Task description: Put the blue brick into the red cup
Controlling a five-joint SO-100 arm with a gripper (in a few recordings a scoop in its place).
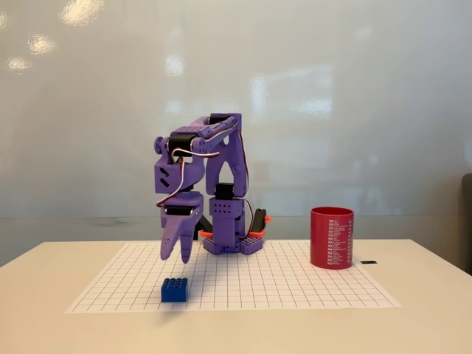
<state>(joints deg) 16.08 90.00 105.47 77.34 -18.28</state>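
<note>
Tabletop carries a gridded sheet. Purple arm folded, jaws pointing down, gripper hanging above and a little behind the blue brick, not touching. From this side I can tell that the jaws are parted. Red cup stands upright, well apart to the right, on the sheet's far corner. Judgement: descend straight, straddle the brick squarely across flat sides, close before lifting.

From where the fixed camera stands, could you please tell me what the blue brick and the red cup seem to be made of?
The blue brick looks like moulded plastic: saturated colour, crisp edges, round studs on top. The red cup has a smooth, evenly coloured wall with printed white text; plastic or coated metal, I cannot tell which.
</note>
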